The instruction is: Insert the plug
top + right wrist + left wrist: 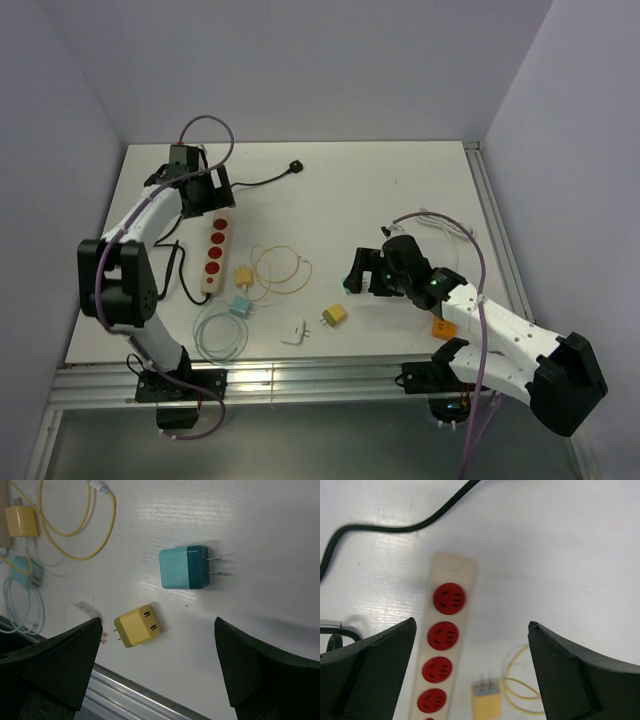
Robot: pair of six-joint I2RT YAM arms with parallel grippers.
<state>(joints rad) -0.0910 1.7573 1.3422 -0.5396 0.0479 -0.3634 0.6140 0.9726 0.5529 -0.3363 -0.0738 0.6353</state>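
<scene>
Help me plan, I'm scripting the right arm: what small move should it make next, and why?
Probably lower the right gripper toward the teal charger: its fingers stand open and empty, the charger lies loose just ahead between them, prongs out, and the power strip has free red sockets.

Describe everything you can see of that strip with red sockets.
The strip is a long cream plastic-looking bar with a row of round red sockets, all visible ones empty. It lies flat on the white table, running away from the arms. The open left tool hangs above its far end. A yellow plug lies beside its near end, not touching.
</scene>
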